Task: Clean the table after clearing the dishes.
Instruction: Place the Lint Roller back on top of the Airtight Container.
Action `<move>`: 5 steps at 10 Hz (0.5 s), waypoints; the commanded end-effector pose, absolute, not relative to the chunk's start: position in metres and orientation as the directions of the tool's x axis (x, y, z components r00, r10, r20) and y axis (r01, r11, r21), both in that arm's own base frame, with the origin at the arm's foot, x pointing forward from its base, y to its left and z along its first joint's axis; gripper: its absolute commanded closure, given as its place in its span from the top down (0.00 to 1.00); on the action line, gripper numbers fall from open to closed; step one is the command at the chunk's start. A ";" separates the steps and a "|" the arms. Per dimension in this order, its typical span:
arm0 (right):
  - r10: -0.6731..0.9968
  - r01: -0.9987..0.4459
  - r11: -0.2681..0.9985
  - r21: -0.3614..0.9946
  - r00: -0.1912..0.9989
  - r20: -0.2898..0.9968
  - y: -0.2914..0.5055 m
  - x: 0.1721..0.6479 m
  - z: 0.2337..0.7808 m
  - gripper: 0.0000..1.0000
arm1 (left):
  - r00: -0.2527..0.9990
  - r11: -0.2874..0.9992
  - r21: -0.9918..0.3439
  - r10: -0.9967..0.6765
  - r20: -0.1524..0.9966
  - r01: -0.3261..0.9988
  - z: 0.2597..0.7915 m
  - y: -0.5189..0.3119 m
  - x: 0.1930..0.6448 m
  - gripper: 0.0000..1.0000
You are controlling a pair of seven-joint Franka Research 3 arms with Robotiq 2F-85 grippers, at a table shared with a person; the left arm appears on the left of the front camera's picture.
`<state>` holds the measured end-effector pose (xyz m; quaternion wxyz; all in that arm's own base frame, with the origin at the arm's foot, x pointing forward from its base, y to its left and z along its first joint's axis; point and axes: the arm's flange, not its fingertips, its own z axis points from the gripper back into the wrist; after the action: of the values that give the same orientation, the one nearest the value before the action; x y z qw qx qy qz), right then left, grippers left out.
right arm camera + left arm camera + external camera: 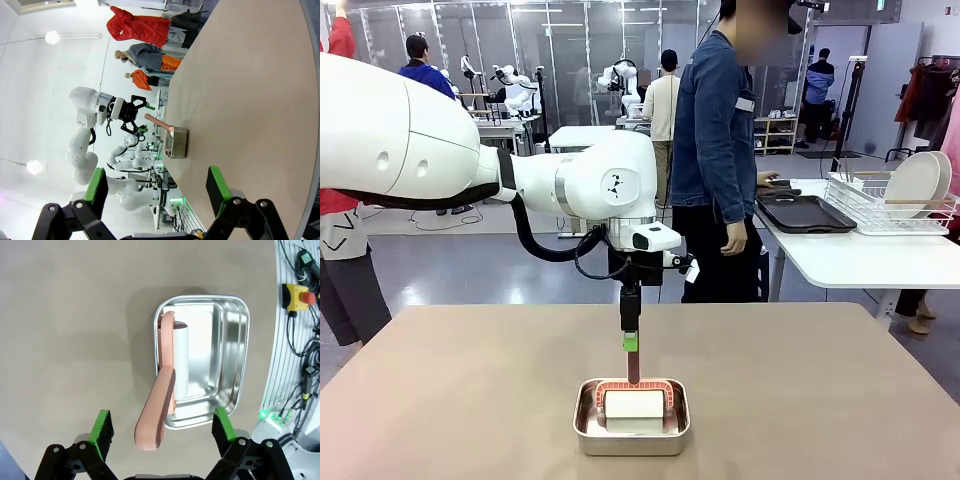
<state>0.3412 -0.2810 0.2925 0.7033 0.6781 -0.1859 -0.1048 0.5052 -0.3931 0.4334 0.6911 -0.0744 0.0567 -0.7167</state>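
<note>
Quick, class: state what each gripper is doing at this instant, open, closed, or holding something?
Left gripper: open, empty, above the pink handle of the roller in the steel pan.
Right gripper: open, empty, over the table.

Past the gripper, across a grey floor (500,270), stands a white side table (860,262) carrying a wire dish rack (890,208) (plates propped inside). Farther back, glass partitions (470,40), more white tables (582,135) and a clothes rail (932,90).

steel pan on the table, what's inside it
A lint roller lies in the steel pan: white roll in a pink frame, its pink handle sticking up above the rim. The pan floor under the roll is covered.
</note>
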 end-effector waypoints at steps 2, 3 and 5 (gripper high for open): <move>-0.396 -0.097 0.067 0.993 0.911 0.116 -0.280 0.339 0.295 1.00 | 0.058 0.044 -0.191 -0.996 0.066 0.981 0.467 -0.373 0.508 1.00; -0.396 -0.097 0.067 0.993 0.911 0.116 -0.280 0.339 0.295 1.00 | 0.182 0.135 -0.277 -0.972 0.152 0.952 0.494 -0.342 0.511 1.00; -0.396 -0.097 0.067 0.993 0.911 0.116 -0.280 0.339 0.295 1.00 | 0.486 0.282 -0.486 -0.794 0.366 0.827 0.528 -0.242 0.499 1.00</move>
<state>0.3410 -0.2813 0.2926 0.7033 0.6779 -0.1863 -0.1051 0.5216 -0.3011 0.5225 0.7734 -0.2203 0.0209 -0.5940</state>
